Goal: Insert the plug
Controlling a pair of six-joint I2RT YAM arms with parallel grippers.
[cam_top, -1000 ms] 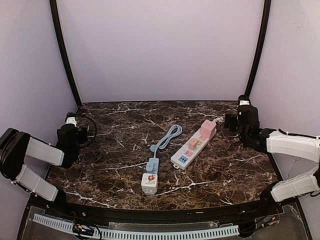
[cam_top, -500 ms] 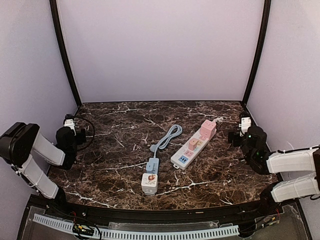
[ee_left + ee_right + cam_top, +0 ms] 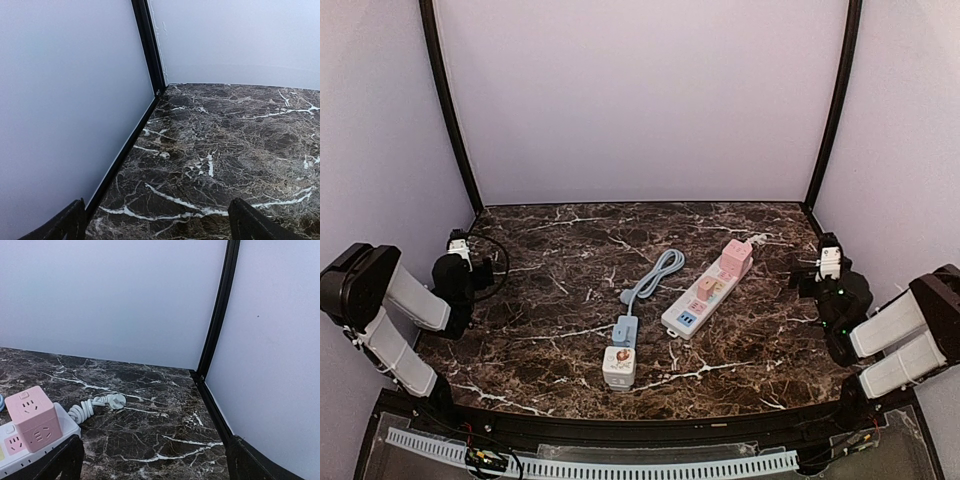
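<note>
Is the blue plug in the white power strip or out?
Out: the blue plug lies on the table, apart from the power strip.

We can read no words, brands or numbers anywhere in these views. The white cube adapter (image 3: 619, 366) carries a small reddish sticker on its top face, too small for us to make out. The power strip (image 3: 701, 297) shows pink and blue patches by its sockets, without legible lettering. The pink cube (image 3: 34, 417) bears only socket holes and one tiny mark we cannot decipher
</note>
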